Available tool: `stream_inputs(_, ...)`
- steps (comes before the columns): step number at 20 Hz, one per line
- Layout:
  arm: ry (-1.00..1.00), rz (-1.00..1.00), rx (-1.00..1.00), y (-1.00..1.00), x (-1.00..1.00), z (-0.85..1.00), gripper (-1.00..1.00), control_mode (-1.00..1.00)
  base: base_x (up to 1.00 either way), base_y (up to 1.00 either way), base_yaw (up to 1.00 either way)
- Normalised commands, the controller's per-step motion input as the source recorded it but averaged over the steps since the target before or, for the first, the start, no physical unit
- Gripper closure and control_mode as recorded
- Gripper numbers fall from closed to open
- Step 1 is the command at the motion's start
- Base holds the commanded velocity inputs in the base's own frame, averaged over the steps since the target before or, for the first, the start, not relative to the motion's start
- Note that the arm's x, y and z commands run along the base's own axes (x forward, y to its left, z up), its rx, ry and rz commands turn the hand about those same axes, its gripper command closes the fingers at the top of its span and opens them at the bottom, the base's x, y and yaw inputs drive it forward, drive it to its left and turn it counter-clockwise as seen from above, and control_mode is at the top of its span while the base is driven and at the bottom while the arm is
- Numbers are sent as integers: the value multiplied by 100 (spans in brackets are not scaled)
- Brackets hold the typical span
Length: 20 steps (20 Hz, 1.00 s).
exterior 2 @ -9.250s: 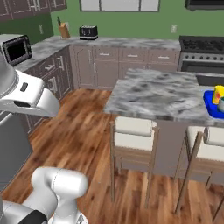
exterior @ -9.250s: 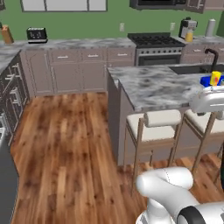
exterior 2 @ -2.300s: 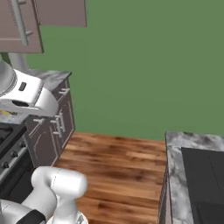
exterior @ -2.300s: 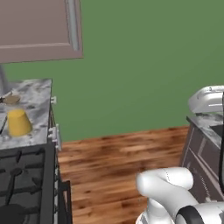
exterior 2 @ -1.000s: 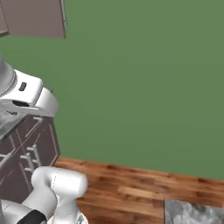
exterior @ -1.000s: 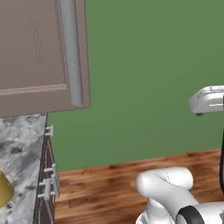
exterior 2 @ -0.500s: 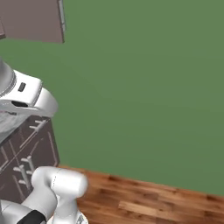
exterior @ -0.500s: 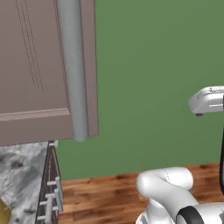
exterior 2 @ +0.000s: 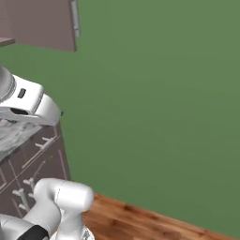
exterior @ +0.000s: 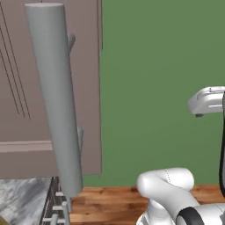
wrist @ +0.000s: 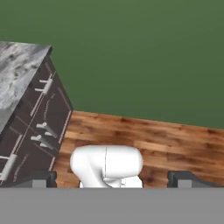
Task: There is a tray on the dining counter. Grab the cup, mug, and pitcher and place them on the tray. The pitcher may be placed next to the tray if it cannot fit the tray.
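Gripper (wrist: 111,177) spread wide, marbled worktop (wrist: 15,74) at left

You see a marbled grey-white worktop (wrist: 17,72) at the left of the hand view, on top of dark cabinet fronts (wrist: 41,127) with small metal handles. The part of its surface in view is bare. A corner of the same worktop (exterior: 19,200) is at the lower left of the left base view, and at the very bottom edge a small yellowish thing (exterior: 3,220) rests there; you cannot tell what it is. Under everything is a wooden plank floor (wrist: 175,146), brown with a reddish tone, which meets the green wall (exterior 2: 159,93). In the right base view this floor (exterior 2: 140,225) runs along the foot of the wall.
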Motion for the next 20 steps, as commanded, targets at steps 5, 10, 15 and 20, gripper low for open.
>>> stream_inputs(5,0,0,0,0,0,0,-100,100,49,0,40)
stream_inputs(10,0,0,0,0,0,0,-100,100,43,0,44)
stream_inputs(15,0,0,0,0,0,0,-100,100,35,0,47)
stream_inputs(20,0,0,0,0,0,0,-100,100,35,0,55)
